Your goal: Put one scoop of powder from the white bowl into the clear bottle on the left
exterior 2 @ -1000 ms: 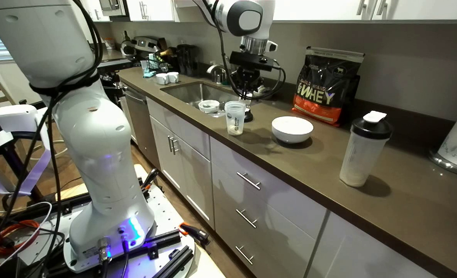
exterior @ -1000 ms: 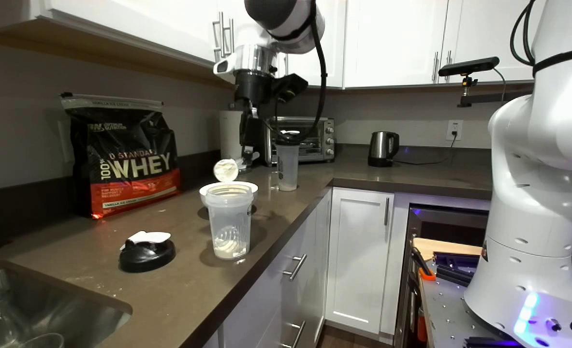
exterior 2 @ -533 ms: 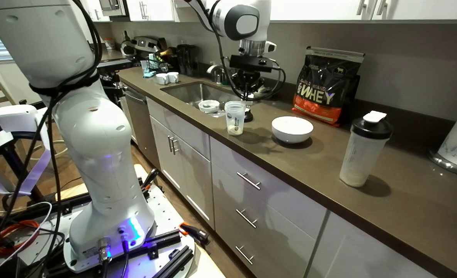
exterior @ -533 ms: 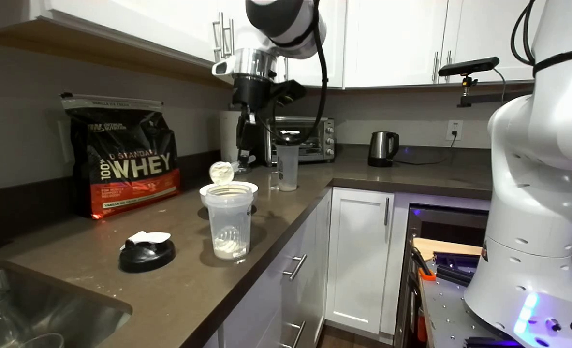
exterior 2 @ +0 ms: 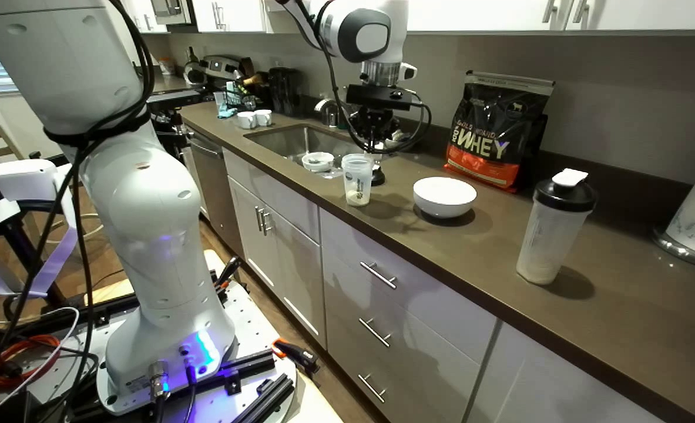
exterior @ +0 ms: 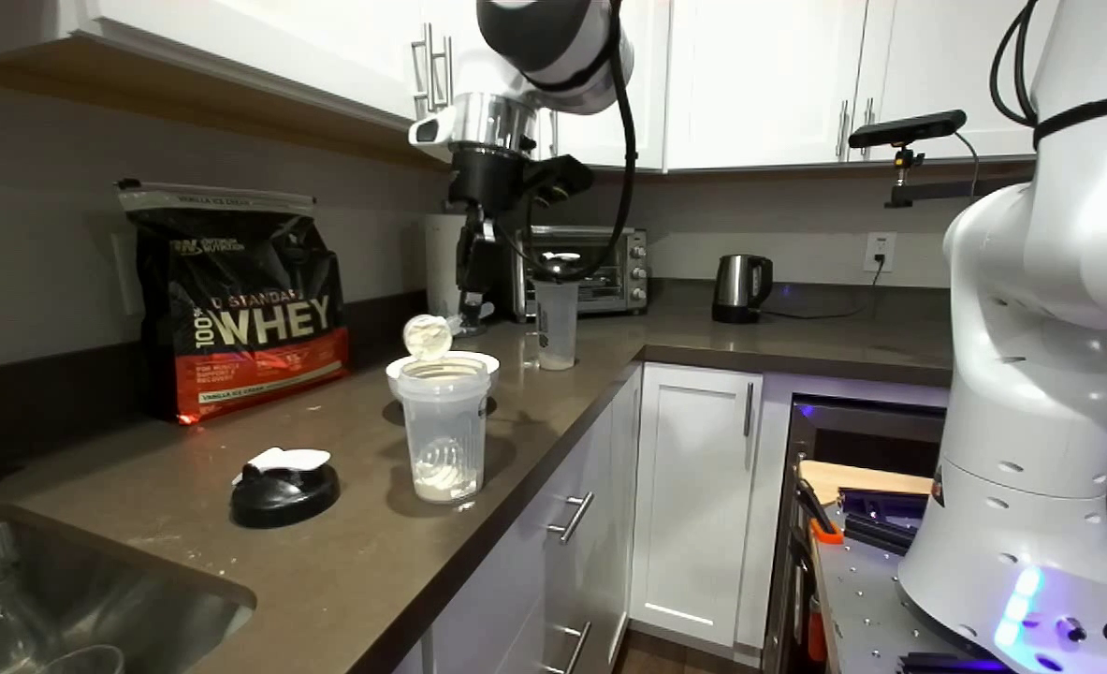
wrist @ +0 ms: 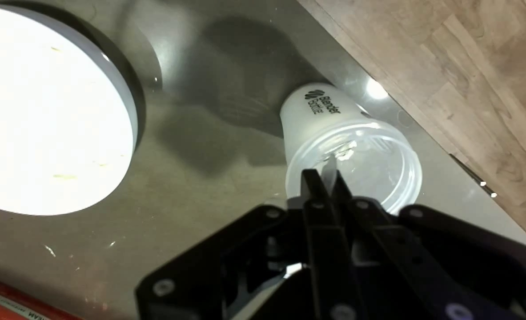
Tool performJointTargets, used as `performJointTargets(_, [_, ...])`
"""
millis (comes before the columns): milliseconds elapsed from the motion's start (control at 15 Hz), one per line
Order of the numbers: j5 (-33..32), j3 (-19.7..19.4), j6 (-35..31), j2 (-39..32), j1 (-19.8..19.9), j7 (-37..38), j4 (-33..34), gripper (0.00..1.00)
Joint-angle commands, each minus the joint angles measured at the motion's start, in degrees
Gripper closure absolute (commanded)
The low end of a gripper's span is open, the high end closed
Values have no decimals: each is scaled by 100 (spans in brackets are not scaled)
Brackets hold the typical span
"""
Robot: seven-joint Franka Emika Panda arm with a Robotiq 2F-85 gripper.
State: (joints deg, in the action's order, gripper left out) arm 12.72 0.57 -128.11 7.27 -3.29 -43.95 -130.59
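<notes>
A scoop (exterior: 444, 347) of powder (exterior: 427, 334) is gripped in the closed end effector (wrist: 326, 179) near the rim of the open bottle (exterior: 445, 426); the bowl (exterior 2: 445, 203) is set near that bottle.

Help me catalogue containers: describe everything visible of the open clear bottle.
The clear bottle is a translucent, plastic-looking cylinder, wider toward its rim, with dark "Blender Bottle" lettering. Lidless, it stands upright on the counter, apart from the white bowl, pale powder at its bottom. Whether the scoop touches it is unclear.

Overexposed white bowl (wrist: 51, 115) left of the fingers (wrist: 311, 184) in my wrist view, soft shadows (wrist: 245, 75) and bright glare (wrist: 376, 89) beyond
</notes>
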Motion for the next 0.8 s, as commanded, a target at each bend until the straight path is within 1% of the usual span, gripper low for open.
performJointTargets(0, [-123, 8, -175, 223, -47, 43, -262, 99])
performJointTargets(400, [-182, 26, -282, 325, -72, 62, -427, 99])
performJointTargets(733, [-422, 46, -531, 394, -115, 121, -571, 99])
